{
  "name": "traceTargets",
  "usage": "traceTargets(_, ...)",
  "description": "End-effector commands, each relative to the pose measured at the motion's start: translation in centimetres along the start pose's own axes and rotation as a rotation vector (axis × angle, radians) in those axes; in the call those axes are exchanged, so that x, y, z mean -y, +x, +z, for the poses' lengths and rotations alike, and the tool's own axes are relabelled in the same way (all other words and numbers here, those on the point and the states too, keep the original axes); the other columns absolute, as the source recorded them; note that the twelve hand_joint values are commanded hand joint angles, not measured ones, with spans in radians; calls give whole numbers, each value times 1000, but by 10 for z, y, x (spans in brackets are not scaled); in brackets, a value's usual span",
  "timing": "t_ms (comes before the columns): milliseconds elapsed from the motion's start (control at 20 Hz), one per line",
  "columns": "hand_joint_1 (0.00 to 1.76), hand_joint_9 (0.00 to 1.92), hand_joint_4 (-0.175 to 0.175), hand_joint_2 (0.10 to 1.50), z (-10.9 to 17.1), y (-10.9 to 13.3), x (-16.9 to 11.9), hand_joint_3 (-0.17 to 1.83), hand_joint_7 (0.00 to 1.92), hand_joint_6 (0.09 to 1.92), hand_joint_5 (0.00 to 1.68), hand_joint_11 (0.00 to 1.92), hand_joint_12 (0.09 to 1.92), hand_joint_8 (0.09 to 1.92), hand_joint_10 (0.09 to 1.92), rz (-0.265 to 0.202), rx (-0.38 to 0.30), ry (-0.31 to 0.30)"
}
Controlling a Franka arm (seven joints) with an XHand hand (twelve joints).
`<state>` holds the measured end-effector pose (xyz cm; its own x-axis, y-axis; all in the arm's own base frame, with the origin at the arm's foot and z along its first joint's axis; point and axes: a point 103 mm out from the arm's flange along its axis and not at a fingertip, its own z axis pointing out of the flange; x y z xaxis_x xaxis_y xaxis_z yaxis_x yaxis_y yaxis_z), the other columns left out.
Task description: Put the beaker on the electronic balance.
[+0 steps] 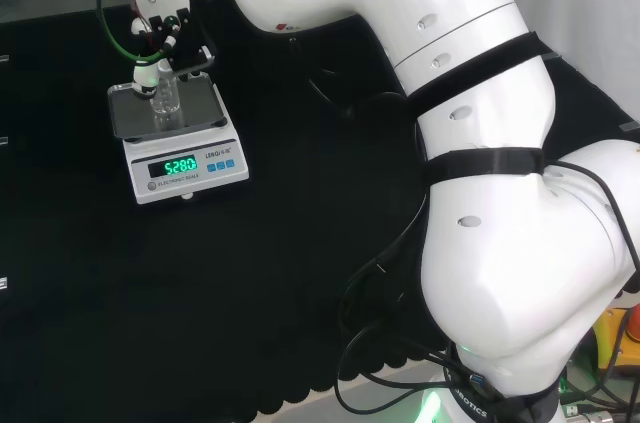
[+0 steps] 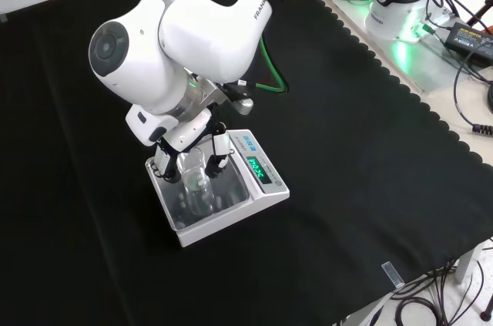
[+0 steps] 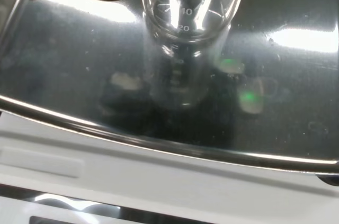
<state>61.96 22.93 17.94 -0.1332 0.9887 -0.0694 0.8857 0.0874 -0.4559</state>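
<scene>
A clear glass beaker (image 1: 167, 101) stands upright on the steel pan of the electronic balance (image 1: 182, 169), which sits at the left of the head view. The hand (image 1: 158, 35) hangs directly above it, its fingers curled down around the beaker's upper part. In the front view the fingers (image 2: 219, 153) flank the beaker (image 2: 195, 181) on both sides over the balance (image 2: 266, 187). The wrist view shows the beaker's graduated wall (image 3: 190, 7) meeting its own reflection on the pan (image 3: 63, 60). The balance display is lit.
Black cloth covers the bench around the balance. The arm's white links (image 1: 480, 163) take up the right of the head view. Cables and a power unit (image 2: 470, 33) lie beyond the cloth's scalloped edge in the front view.
</scene>
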Motion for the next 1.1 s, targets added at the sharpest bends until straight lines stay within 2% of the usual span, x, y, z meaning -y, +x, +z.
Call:
traceTargets(50, 826, 1269, -167, 624, 0, -7, 4, 567, 615, 705, 365, 1403, 821, 967, 536, 1, 7, -3)
traceTargets(250, 696, 1120, -147, 610, -2, -1, 6, 453, 387, 542, 302, 1297, 916, 972, 687, 13, 18, -18)
traceTargets(450, 612, 1025, -133, 619, -8, -8, 12, 359, 233, 357, 279, 1217, 981, 930, 776, 24, -23, -68)
traceTargets(750, 583, 1007, -131, 633, -29, -32, 32, 316, 198, 245, 279, 1204, 985, 906, 786, 68, -49, -117)
traceTargets(1100, 577, 1007, -130, 647, -36, -78, 77, 296, 200, 191, 298, 1208, 977, 898, 780, 163, -69, -140)
